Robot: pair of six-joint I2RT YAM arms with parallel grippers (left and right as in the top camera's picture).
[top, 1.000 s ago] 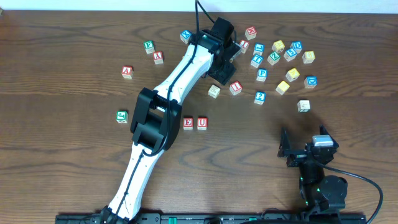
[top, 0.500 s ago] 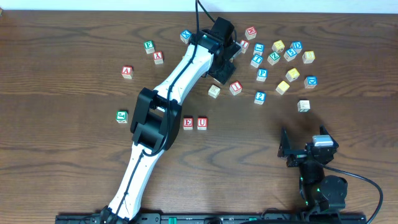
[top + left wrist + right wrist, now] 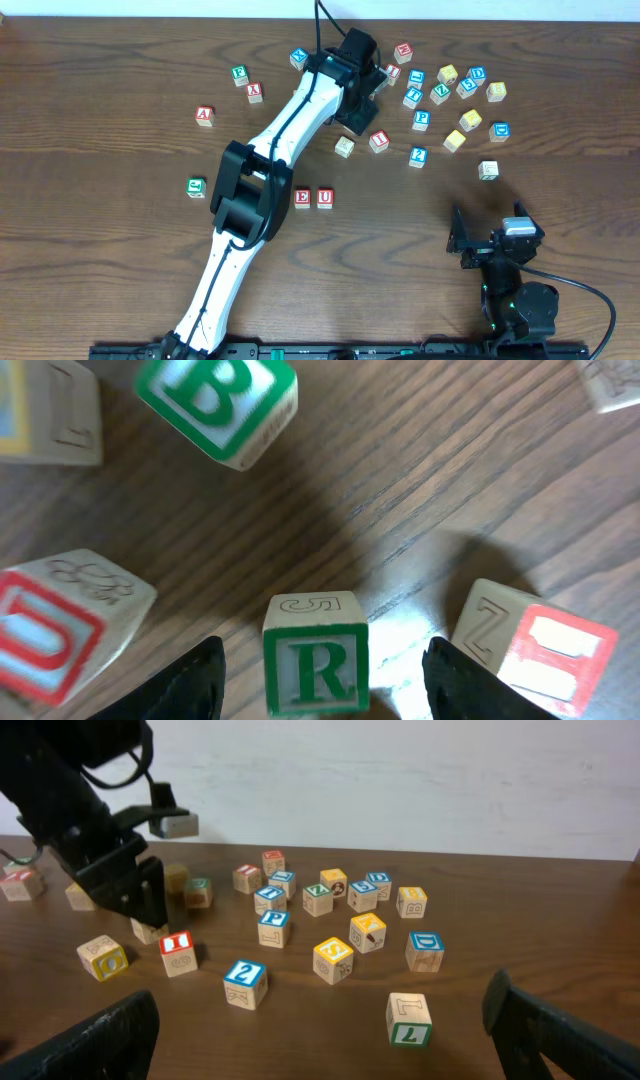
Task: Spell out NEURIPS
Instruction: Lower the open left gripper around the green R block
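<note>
The left end effector (image 3: 325, 660) straddles the green R (image 3: 315, 672), fingers apart with a gap on each side — a carved 5 shows on the cube's top. A green B (image 3: 215, 400) lies beyond it. Red E (image 3: 302, 198) and U (image 3: 324, 197) sit together well in front of it on the table (image 3: 100, 280). The right end effector (image 3: 318, 1005) gapes wide, empty.
</note>
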